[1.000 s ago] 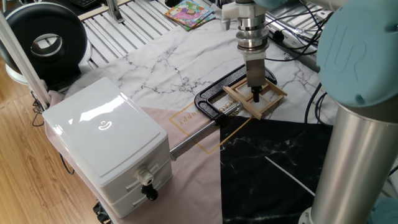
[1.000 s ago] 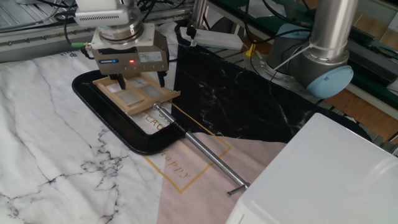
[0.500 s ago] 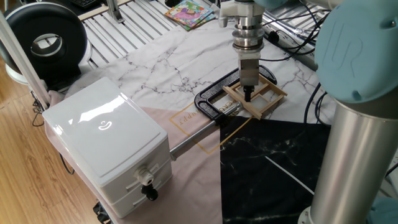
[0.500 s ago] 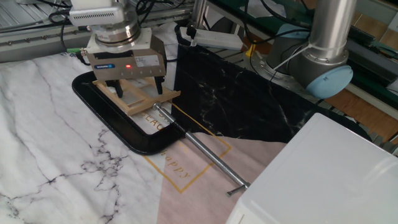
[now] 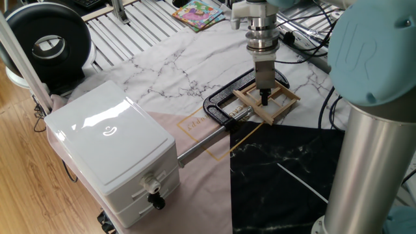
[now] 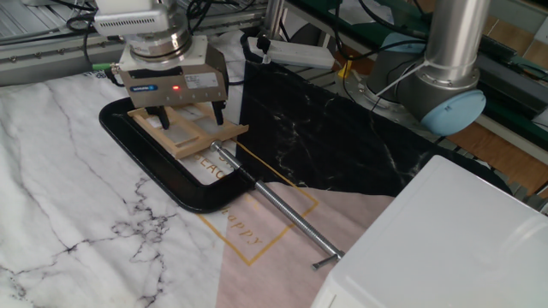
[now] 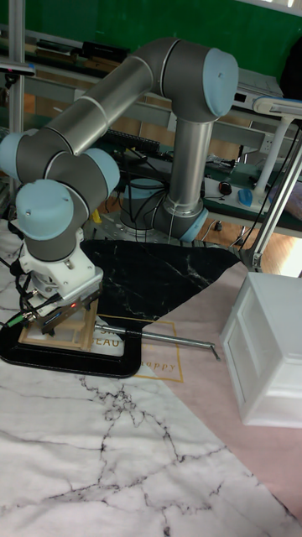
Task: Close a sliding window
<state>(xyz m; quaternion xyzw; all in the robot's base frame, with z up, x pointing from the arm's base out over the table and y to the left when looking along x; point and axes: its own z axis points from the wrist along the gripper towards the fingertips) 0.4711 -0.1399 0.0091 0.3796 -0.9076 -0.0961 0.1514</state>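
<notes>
The sliding window lies flat on the marble-print cloth. Its tan wooden sash (image 5: 272, 105) (image 6: 190, 135) (image 7: 52, 336) sits at the end of the black clamp (image 5: 220, 109) (image 6: 175, 190) (image 7: 92, 361) nearest the black marble mat. My gripper (image 5: 264, 99) (image 6: 189, 120) (image 7: 50, 312) points down at a slant over the sash. It is open, with its fingers (image 6: 161, 120) spread and their tips down at the sash's bars. In the tall fixed view the gripper body hides the fingertips.
A big white box (image 5: 110, 143) (image 6: 445, 248) (image 7: 270, 352) stands at the table's edge. A metal rod (image 5: 201, 146) (image 6: 282, 214) (image 7: 164, 337) runs from the clamp toward the box. A black fan (image 5: 49, 42) and a colourful book (image 5: 197, 13) lie at the back.
The gripper shifted a little along the clamp away from the black mat, then came partly back. The sash shows no clear movement.
</notes>
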